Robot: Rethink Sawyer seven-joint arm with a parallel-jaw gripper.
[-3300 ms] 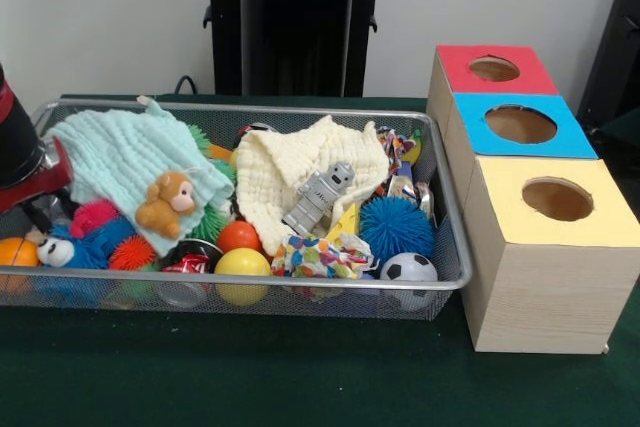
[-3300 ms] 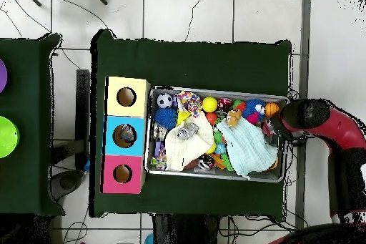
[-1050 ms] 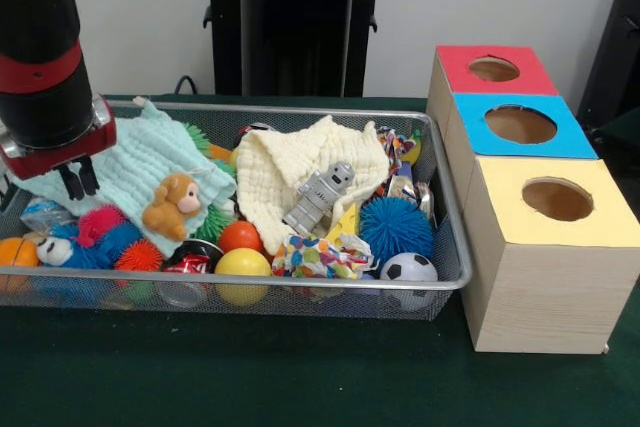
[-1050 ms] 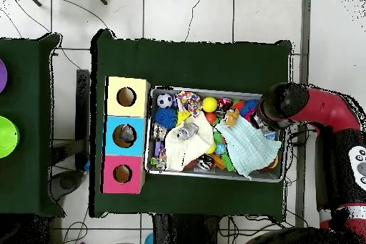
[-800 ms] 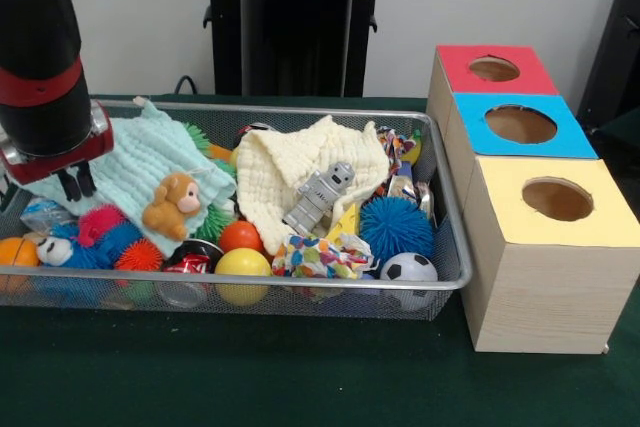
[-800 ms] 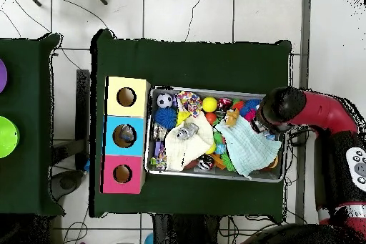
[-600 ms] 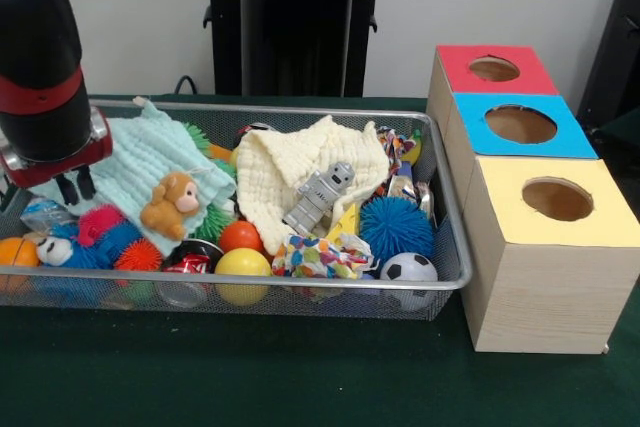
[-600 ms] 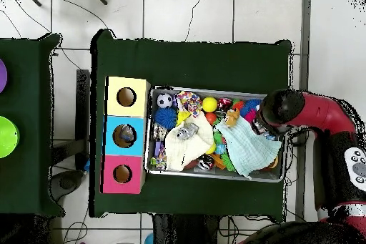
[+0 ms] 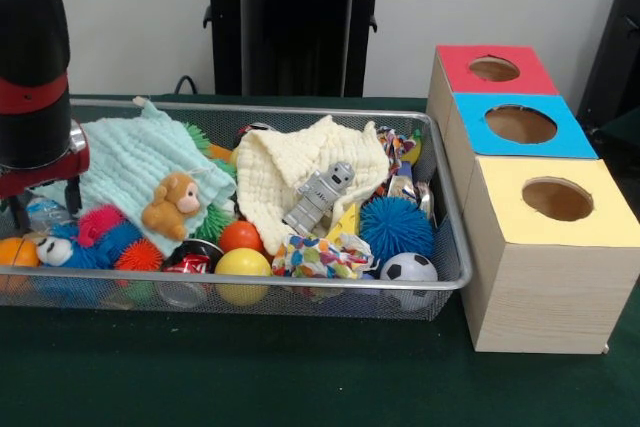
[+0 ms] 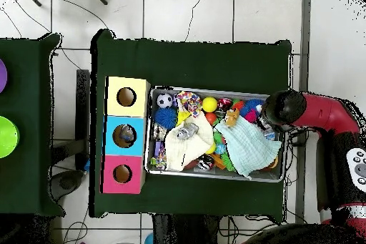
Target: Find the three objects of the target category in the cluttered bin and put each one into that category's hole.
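Three wooden boxes with round holes in coloured tops beside wire mesh bin [image 9: 440, 277]: red-topped box [image 9: 495, 69], blue-topped box [image 9: 520, 125], yellow-topped box [image 9: 555, 202], in a row touching one another.

Front view only: grey toy robot figure [image 9: 318, 197] lying tilted on cream knitted cloth [image 9: 290, 172]; brown plush monkey [image 9: 168, 203] on pale green knitted cloth [image 9: 135, 162]; blue spiky rubber ball [image 9: 396, 228], black-and-white soccer ball [image 9: 408, 269], plain yellow ball [image 9: 242, 267], smooth orange ball [image 9: 238, 236] along near side of bin.

Overhead view only: something small and greyish visible inside hole of blue-topped box [image 10: 126, 135]; too small to identify. Red and black arm [image 10: 325, 116] reaching in from beside bin, bent toward bin's end opposite the boxes.

Hard to make out: items under both cloths; crumpled multicoloured wrapper [image 9: 320, 255] and dark can-like object [image 9: 185, 262] partly buried. Target category not evident, so task's objects only placeable as somewhere in the bin.

Arm pose, front view: black barrel with red band upright, cut off by picture edge, over bin's end. Gripper [image 9: 42, 205] low, two dark tips showing just beside pale green cloth, set apart, a clear plastic item seen between them.
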